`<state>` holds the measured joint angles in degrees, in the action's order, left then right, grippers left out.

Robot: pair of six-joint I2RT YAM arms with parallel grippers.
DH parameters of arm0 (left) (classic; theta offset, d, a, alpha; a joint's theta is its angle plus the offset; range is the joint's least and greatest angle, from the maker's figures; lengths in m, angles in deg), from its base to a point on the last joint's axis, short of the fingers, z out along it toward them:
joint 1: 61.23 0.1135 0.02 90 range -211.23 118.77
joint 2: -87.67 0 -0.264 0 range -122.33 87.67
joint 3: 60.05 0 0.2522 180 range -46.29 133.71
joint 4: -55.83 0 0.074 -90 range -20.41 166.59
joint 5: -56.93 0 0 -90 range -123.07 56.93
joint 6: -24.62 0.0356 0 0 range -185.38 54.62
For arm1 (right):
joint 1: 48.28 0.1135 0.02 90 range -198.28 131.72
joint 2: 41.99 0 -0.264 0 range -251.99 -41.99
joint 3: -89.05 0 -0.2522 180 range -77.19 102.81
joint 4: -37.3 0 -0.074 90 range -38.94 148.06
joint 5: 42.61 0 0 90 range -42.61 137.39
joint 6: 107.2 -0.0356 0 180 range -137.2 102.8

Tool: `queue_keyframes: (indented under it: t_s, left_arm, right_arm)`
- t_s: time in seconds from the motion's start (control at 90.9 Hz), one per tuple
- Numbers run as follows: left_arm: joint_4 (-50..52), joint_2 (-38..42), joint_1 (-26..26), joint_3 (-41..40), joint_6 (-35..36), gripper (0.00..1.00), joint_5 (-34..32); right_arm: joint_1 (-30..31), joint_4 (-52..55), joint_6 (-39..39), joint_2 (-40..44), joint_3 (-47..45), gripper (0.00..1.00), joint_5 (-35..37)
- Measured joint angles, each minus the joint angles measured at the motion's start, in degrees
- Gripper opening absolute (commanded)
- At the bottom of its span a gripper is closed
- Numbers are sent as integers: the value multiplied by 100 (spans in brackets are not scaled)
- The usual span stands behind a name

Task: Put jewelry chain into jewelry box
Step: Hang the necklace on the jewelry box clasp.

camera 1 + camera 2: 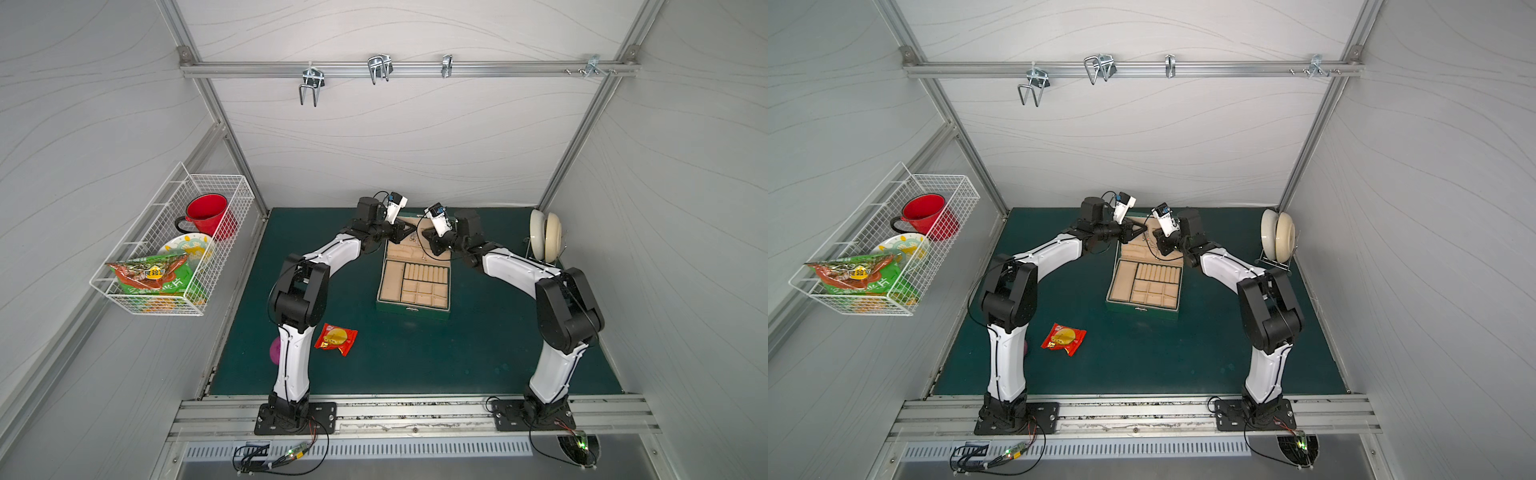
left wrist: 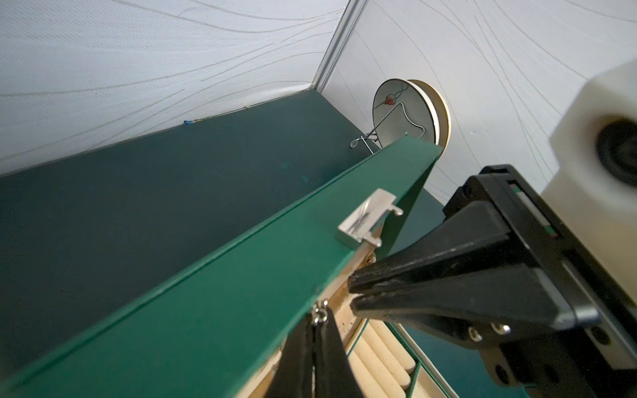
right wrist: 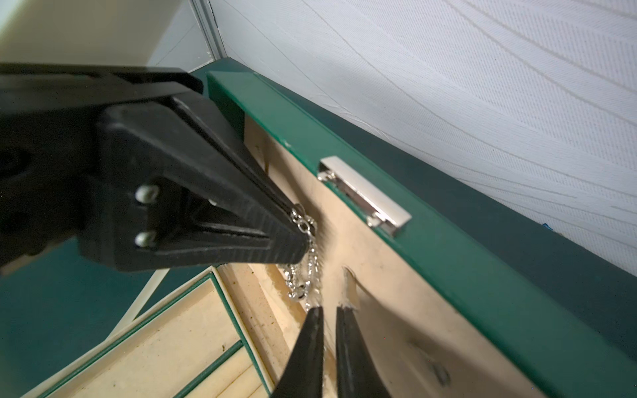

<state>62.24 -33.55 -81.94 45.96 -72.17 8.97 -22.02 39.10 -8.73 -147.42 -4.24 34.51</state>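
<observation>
The dark green jewelry box point(image 1: 413, 311) stands open mid-table, its beige-lined lid point(image 3: 379, 262) raised at the back. The silvery jewelry chain point(image 3: 305, 262) dangles in front of the lid lining, seen as a tiny glint in both top views point(image 1: 413, 237) point(image 1: 1147, 239). My left gripper point(image 2: 319, 312) is shut on the chain's upper end, just inside the lid's top edge point(image 2: 241, 275). My right gripper point(image 3: 329, 309) hovers right below the chain's hanging end. A narrow gap shows between its fingers and nothing is pinched there. Both grippers meet above the box's back point(image 1: 409, 227) point(image 1: 426, 237).
A silver latch point(image 3: 365, 194) sits on the lid's rim. A red snack packet point(image 1: 336, 338) lies on the green mat near the left arm. Cream plates point(image 1: 544, 241) stand in a rack at the back right. A wire basket point(image 1: 124, 286) with a red mug hangs on the left wall.
</observation>
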Motion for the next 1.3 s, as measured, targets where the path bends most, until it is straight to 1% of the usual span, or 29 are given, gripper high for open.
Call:
queue_keyframes:
  t_s: [0.055, 0.121, 0.22, 0.385, 0.506, 0.682, 0.814, 0.925, 1.09, 1.299]
  left_arm:
    - [20, 0, -2, 0, -48, 0, -28]
    - [37, 0, -9, 0, -94, 0, -48]
    - [61, 0, -33, 2, -118, 0, -50]
    - [249, 2, -107, 66, -22, 0, -50]
    - [623, 120, -122, 109, 236, 0, 17]
    - [1338, 240, -122, 490, 713, 0, 186]
    - [1805, 302, -120, 743, 1014, 0, 323]
    - [2063, 330, -133, 817, 1145, 0, 424]
    - [2328, 356, -170, 831, 1261, 0, 544]
    - [2511, 361, -240, 905, 1357, 0, 564]
  right_arm:
    - [-11, -2, -11, 0, -17, 12, 4]
    - [-24, -2, -57, 0, -17, 12, 9]
    - [-44, -13, -164, 0, -17, 22, -4]
    - [-55, -232, -199, 68, -289, 29, -122]
    - [-59, -354, -203, 155, -590, 32, -249]
    - [-92, -726, -201, 219, -960, 36, -439]
    - [-96, -1032, -240, 219, -1110, 41, -568]
    - [-101, -1300, -269, 216, -1152, 42, -669]
    - [-103, -1707, -299, 118, -1150, 42, -758]
    - [-103, -1860, -387, -129, -1141, 43, -896]
